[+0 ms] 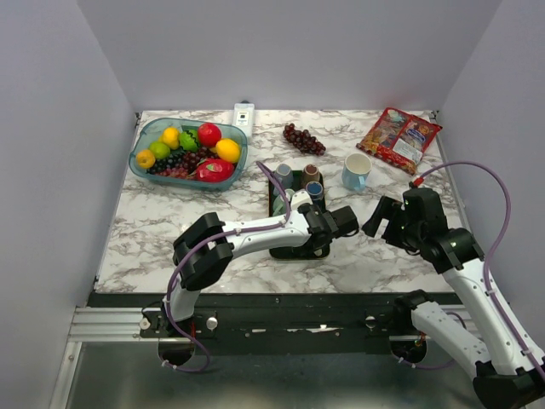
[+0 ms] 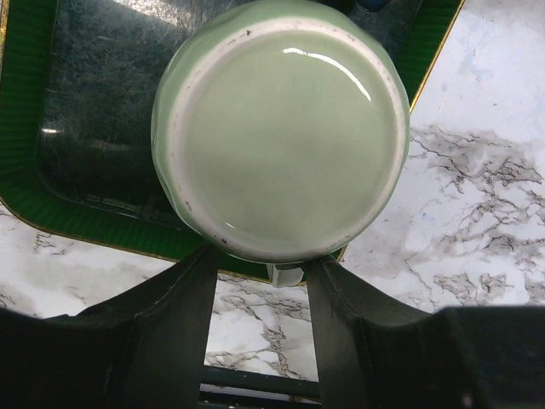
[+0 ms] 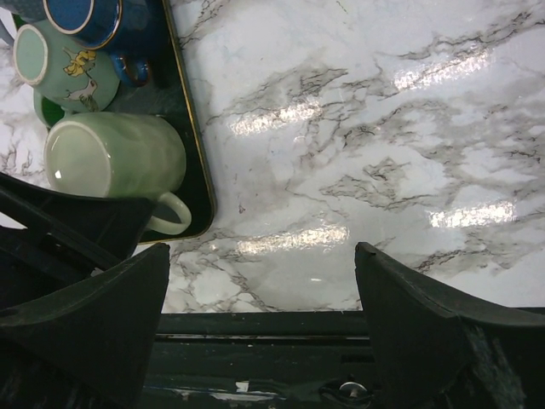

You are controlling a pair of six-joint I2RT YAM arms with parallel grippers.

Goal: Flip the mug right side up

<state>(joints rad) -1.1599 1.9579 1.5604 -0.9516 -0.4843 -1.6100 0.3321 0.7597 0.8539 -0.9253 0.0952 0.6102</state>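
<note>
While the pale green mug [image 2: 281,141] sits upside down on the near right corner of a dark green tray [image 2: 94,111], its flat glazed base facing up, the left arm [image 1: 255,234] stretches from its mount at the near left of the marble table [image 1: 170,221] across toward the right. Its forearm lies low and nearly level over the tray's left edge. The left gripper [image 2: 262,266] meets the mug from the near side, looking down on the upturned base. Its two black fingers [image 2: 183,307] stand partly apart, with the mug's small pale handle [image 2: 288,274] between them. One finger lies close against the handle and a gap shows on the other side, so nothing is clamped. The right arm [image 1: 464,256] rises from the near right of the table with its elbow bent. The right gripper [image 3: 262,256] hangs over bare marble just right of the tray, its fingers spread wide and holding nothing. From the right wrist, the mug's handle points toward the tray's near right rim. Further back on the tray stand a blue cup [image 3: 94,17] and a light green cup [image 3: 55,64] with a small picture on its side. Beyond the tray, a light blue mug [image 1: 356,170] stands upright on the table, well apart from both grippers.
</note>
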